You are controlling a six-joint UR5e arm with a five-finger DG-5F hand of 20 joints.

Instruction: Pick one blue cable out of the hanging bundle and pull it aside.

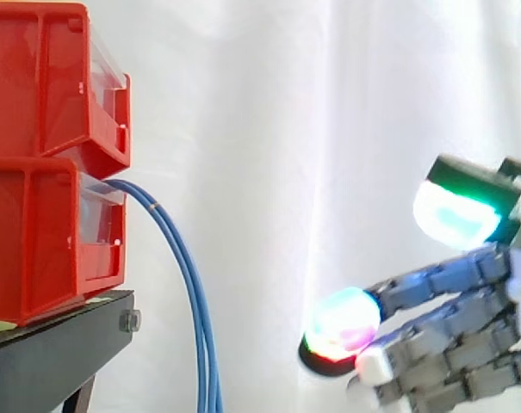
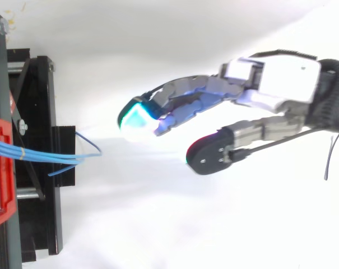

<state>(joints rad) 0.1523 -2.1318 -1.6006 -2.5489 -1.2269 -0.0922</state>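
Several thin blue cables [image 1: 194, 292] come out of the lower red bin [image 1: 49, 237] and hang down in a bundle past the black stand [image 1: 58, 344]. From above, the blue cables [image 2: 51, 157] fan out to the right of the bin's edge. My hand [image 1: 454, 323] is at the right, well clear of the cables, with a wide gap between them. Its fingers [image 2: 175, 103] are stretched out toward the bins and the thumb [image 2: 214, 151] stands apart, with nothing held.
Two red bins are stacked on the stand, the upper red bin [image 1: 45, 77] on top of the lower one. A white curtain [image 1: 269, 129] hangs behind. Open space lies between the cables and my hand.
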